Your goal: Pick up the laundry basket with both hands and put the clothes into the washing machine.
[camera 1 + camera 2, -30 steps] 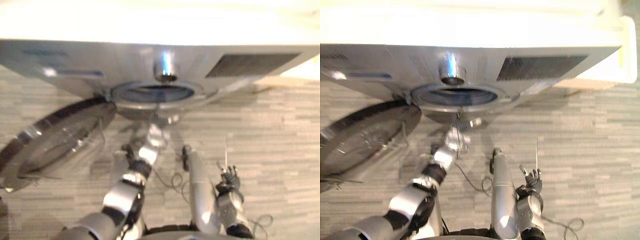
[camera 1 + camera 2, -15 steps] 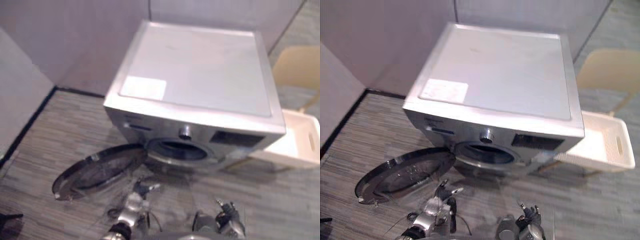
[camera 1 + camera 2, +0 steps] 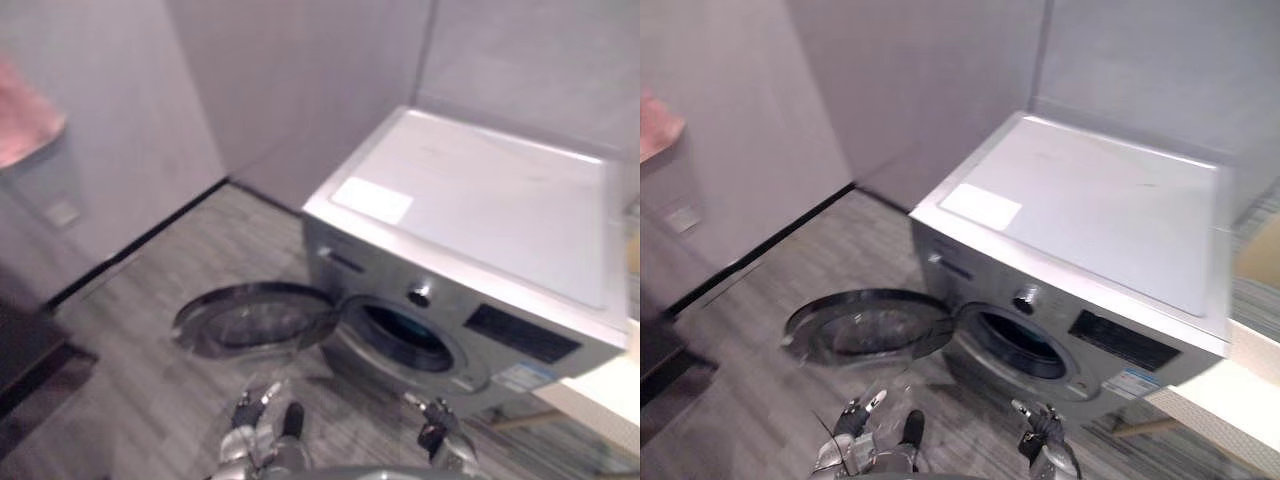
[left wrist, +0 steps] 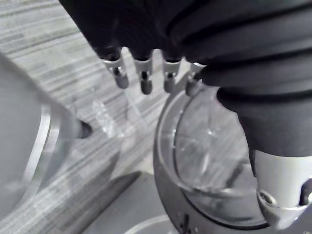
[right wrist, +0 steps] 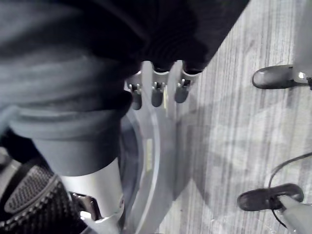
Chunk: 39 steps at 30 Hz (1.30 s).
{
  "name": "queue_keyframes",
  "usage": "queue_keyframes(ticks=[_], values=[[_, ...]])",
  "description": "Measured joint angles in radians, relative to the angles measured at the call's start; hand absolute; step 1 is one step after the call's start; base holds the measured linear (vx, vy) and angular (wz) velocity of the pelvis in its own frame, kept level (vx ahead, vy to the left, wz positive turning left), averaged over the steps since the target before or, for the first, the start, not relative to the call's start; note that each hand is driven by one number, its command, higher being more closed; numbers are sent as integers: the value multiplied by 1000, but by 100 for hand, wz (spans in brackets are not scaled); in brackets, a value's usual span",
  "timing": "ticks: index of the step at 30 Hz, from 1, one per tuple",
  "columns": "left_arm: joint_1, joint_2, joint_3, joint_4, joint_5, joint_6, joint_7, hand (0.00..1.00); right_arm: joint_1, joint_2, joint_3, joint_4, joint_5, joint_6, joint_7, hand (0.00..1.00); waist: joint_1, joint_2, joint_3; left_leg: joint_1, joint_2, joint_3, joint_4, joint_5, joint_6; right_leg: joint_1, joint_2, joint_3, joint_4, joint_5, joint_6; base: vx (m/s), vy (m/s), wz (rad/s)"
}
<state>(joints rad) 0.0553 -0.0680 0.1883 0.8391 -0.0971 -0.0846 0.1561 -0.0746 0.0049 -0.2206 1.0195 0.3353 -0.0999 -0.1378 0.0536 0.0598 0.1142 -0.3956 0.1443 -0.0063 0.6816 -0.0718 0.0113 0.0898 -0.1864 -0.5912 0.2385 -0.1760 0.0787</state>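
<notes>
The silver washing machine (image 3: 1080, 220) stands at the right with its round door (image 3: 865, 325) swung open to the left and its dark drum opening (image 3: 1015, 345) bare. A corner of the cream laundry basket (image 3: 1235, 395) sits above the floor to the right of the machine. No clothes can be seen in it from here. My left hand (image 3: 855, 440) and right hand (image 3: 1040, 445) hang low at the near edge, in front of the machine. Both are open and hold nothing. The left hand's straight fingers (image 4: 144, 80) hover over the glass door (image 4: 209, 161). The right hand's fingers (image 5: 156, 92) hang relaxed near a silver rim (image 5: 153, 161).
Grey walls meet in a corner behind the machine. A pink object (image 3: 25, 125) hangs on the grey wall at the far left. A dark block (image 3: 30, 365) sits at the left edge on the grey plank floor (image 3: 150, 300).
The camera has swung up and turned, so the machine now sits at the right with the walls in view. My left arm has drawn back from the drum opening. Both hands now sit higher.
</notes>
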Motion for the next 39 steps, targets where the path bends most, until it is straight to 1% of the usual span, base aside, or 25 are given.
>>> queue_keyframes(ticks=[1,2,3,4,5,6,7,9,11,12,14,16,19,24,25,26,27,28,29,31,32,33,35,36,39], values=[[23,0,-1,-16,0,0,1,0,-3,-11,2,-15,-6,0,-3,0,18,7,-2,-7,45,29,202,-31,10,-2,-3,11,26,0,0,-271,171,-24],[59,-4,-16,-51,-2,0,1,0,1,-32,2,-28,-9,-1,-11,0,15,51,-16,8,69,69,240,-21,-9,-2,5,13,44,-3,6,-144,107,10],[67,1,-28,-68,-5,-1,1,0,0,-35,1,-30,-11,-1,-15,0,4,40,-23,22,35,92,182,-26,-15,-4,-6,18,31,-29,27,-200,94,106],[45,24,-42,-95,-11,-10,5,0,-10,-46,-10,-5,-13,-1,-16,0,-28,-38,-31,124,-56,95,-75,-54,-20,-26,-47,59,-28,-20,2,-231,32,152],[24,31,-63,-101,-16,-28,11,0,-27,-59,-27,20,-14,-1,-15,0,-24,-36,-20,191,12,166,-44,-119,19,-28,-46,32,-77,73,6,-207,25,130],[31,33,-74,-105,-20,-28,16,0,-39,-65,-41,28,-14,1,-18,0,-20,-7,-24,243,60,170,-103,-138,-36,-29,-23,20,-81,91,5,-159,122,86],[36,27,-84,-134,-27,-24,23,0,-56,-75,-69,33,-14,1,-22,0,-39,39,-31,325,53,141,-292,-185,-114,-39,-1,-5,-94,103,21,-128,208,69],[41,54,-125,-201,-26,-22,24,0,-53,-62,-94,67,-13,10,-26,0,-33,3,-16,335,12,114,-387,-145,-101,-42,-31,-39,-107,137,11,-176,214,73],[105,89,-188,-363,-24,-20,21,0,-15,-48,-110,89,-14,20,-34,0,-41,-16,-24,339,-29,66,-409,-121,-86,-20,-64,-83,-95,147,2,-146,132,62],[117,90,-198,-402,-22,-20,21,0,-3,-49,-124,96,-14,21,-35,0,-41,-19,-27,341,-41,53,-421,-113,-82,-19,-74,-93,-94,151,8,-136,101,57],[153,90,-209,-543,-18,-36,16,0,39,-59,-150,106,-13,32,-38,0,-42,-27,-36,371,-92,34,-526,-37,-66,-25,-117,-108,-93,161,14,-132,77,37],[172,88,-211,-617,-16,-36,14,0,45,-69,-155,107,-14,40,-38,0,-43,-22,-33,394,-119,42,-614,16,-59,-43,-137,-93,-93,178,18,-118,75,1],[192,91,-212,-731,17,-38,-3,0,46,-73,-149,106,-22,42,-37,0,-43,-25,-28,435,-137,76,-699,68,-51,-62,-154,-61,-94,194,12,-167,81,-23],[186,98,-110,-836,77,-51,15,0,57,-42,-48,72,-34,35,-30,0,-45,-55,-26,460,-138,209,-755,68,-44,-142,-157,73,-84,198,10,-152,55,-66],[168,110,-93,-840,91,-51,28,0,95,-28,-34,34,-34,34,-24,0,-58,-66,-25,458,-143,220,-750,69,-43,-168,-142,116,-82,163,25,-27,35,-38],[160,114,-83,-840,95,-51,33,0,108,-23,-34,7,-31,32,-15,0,-61,-62,-27,451,-125,222,-748,68,-39,-177,-125,145,-73,143,26,-62,-33,-32],[138,127,-50,-838,135,-43,45,0,122,-22,-33,-18,-30,29,-2,0,-69,-61,-28,429,-99,234,-732,79,-14,-224,-104,232,41,99,-24,-68,-79,-1],[103,154,-22,-828,164,-28,54,0,149,-15,-33,-22,-30,28,14,0,-89,-84,-23,425,-91,225,-720,78,-15,-254,-91,281,221,72,-53,-87,-111,15],[87,169,-10,-826,174,-24,62,0,166,-10,-35,-23,-30,29,15,0,-95,-106,-22,424,-88,222,-714,77,-18,-254,-86,288,278,50,-58,-13,-130,26],[19,216,47,-765,180,-20,75,0,210,-12,-45,-16,-30,29,29,0,-90,-159,-41,401,-70,217,-710,82,-52,-239,-40,318,204,24,-51,18,-192,-1],[-44,264,75,-694,177,-12,90,0,218,-17,-66,-14,-30,26,34,0,-91,-172,-52,363,-56,214,-717,99,-75,-221,-7,314,89,23,-43,45,-174,-11],[-77,287,96,-660,174,-7,93,0,219,-21,-82,-8,-30,27,36,0,-92,-174,-52,345,-52,215,-715,109,-85,-222,10,313,37,34,-31,69,-140,-15],[-192,381,162,-549,147,16,109,0,197,-50,-146,13,-31,22,36,0,-93,-161,-43,275,-6,231,-714,140,-86,-254,77,322,-73,116,-49,21,-119,-38],[-218,408,172,-534,146,18,110,0,197,-59,-154,15,-32,23,36,0,-90,-156,-37,259,1,233,-709,141,-87,-264,86,329,-92,130,-50,-41,-128,-43],[-426,591,166,-414,122,19,111,0,191,-87,-165,-31,-32,22,36,0,-89,-158,16,158,30,256,-641,141,-89,-336,107,346,-104,164,-61,-70,-69,-26]])
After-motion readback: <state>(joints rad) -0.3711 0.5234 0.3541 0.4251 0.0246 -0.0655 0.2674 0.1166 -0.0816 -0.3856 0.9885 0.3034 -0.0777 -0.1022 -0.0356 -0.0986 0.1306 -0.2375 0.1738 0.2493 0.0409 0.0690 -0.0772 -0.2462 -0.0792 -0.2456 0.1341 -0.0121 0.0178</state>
